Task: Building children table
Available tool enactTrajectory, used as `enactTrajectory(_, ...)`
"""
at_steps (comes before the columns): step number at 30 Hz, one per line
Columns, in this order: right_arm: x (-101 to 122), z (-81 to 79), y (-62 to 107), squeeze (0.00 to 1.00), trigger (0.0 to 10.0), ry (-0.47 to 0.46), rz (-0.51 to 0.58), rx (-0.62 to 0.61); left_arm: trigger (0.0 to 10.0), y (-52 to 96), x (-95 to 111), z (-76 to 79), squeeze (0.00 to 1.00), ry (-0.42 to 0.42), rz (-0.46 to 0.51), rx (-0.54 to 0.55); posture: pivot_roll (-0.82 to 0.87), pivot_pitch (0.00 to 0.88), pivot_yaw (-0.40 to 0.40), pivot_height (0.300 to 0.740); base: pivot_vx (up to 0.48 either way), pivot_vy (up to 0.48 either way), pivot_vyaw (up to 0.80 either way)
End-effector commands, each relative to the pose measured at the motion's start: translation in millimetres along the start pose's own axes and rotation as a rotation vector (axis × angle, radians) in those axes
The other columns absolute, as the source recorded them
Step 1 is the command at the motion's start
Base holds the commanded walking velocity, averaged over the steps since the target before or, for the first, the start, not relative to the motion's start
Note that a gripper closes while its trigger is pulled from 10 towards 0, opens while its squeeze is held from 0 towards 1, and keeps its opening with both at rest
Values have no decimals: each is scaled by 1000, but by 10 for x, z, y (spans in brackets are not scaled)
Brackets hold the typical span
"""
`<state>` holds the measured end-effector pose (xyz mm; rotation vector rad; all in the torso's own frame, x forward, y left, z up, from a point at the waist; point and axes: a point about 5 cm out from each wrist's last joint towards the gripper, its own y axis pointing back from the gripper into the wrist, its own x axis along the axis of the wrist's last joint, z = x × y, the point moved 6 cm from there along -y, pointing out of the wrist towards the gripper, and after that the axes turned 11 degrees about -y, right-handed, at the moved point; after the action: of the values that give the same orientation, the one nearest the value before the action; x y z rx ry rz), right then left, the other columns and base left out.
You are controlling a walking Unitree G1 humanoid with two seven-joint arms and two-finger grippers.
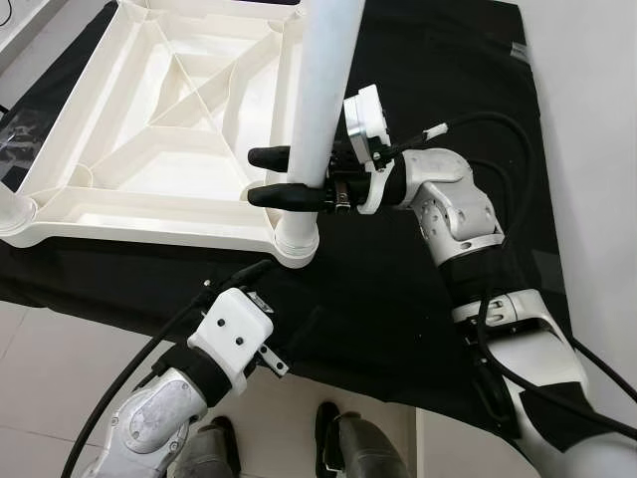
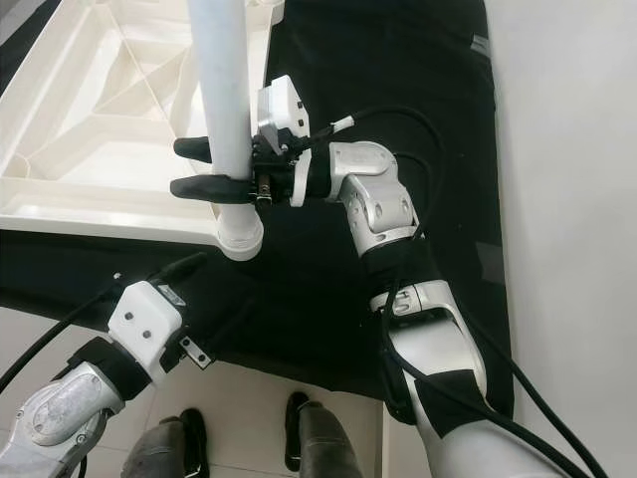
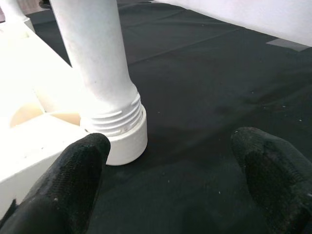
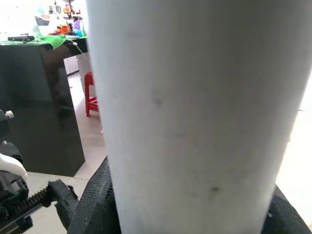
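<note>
The right gripper (image 1: 271, 176) clamps its 2 fingers around the upright white leg (image 1: 323, 90), seated in the overturned tabletop's (image 1: 159, 119) corner socket; the left gripper (image 3: 170, 180) waits nearby, fingers wide.

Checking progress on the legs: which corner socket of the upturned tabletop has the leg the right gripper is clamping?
The near right corner socket. The white leg stands upright in it, with the right gripper shut around it; the near left corner goes ungripped.
</note>
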<state>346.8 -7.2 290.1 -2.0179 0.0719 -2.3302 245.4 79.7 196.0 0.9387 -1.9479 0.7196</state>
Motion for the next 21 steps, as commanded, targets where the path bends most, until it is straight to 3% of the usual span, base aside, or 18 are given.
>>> enactTrajectory(1,-220,70,154,0,0,-63,-12,-101,10000,28,-15,63,0,18,-13,-21,107,283,-114,740,0,0,0)
enactTrajectory(5,-481,203,467,0,0,-91,-46,-400,10000,36,-13,69,0,20,-14,-23,104,289,-113,740,0,0,0)
enactTrajectory(7,-818,251,616,0,0,-166,-80,-720,10000,51,-14,70,0,24,-17,-25,100,299,-121,740,0,0,0)
enactTrajectory(9,-1128,207,943,0,0,-166,-175,-1131,10000,63,-15,78,0,26,-20,-30,102,308,-117,740,0,0,0)
enactTrajectory(10,-1169,184,1028,0,0,-155,-197,-1215,10000,65,-15,80,0,26,-21,-32,102,308,-117,740,0,0,0)
enactTrajectory(12,-1184,174,1067,0,0,-151,-206,-1250,10000,65,-12,78,0,26,-21,-32,105,313,-117,740,0,0,0)
enactTrajectory(13,-1285,49,1011,0,0,-240,-203,-1228,10000,64,-12,81,0,27,-21,-34,112,320,-110,740,0,0,0)
enactTrajectory(14,-1318,6,935,0,0,-265,-201,-1195,10000,58,-14,92,0,31,-21,-40,107,304,-91,740,0,0,0)
enactTrajectory(16,-1318,6,935,0,0,-265,-201,-1195,10000,58,-14,92,0,31,-21,-40,107,304,-91,740,0,0,0)
enactTrajectory(20,-1231,117,715,0,0,-257,-182,-1118,10000,41,-13,86,0,33,-15,-44,113,295,-95,740,0,0,0)
enactTrajectory(21,-1210,144,686,0,10000,-259,-176,-1117,10000,39,-16,85,0,31,-16,-44,119,289,-92,740,0,0,0)
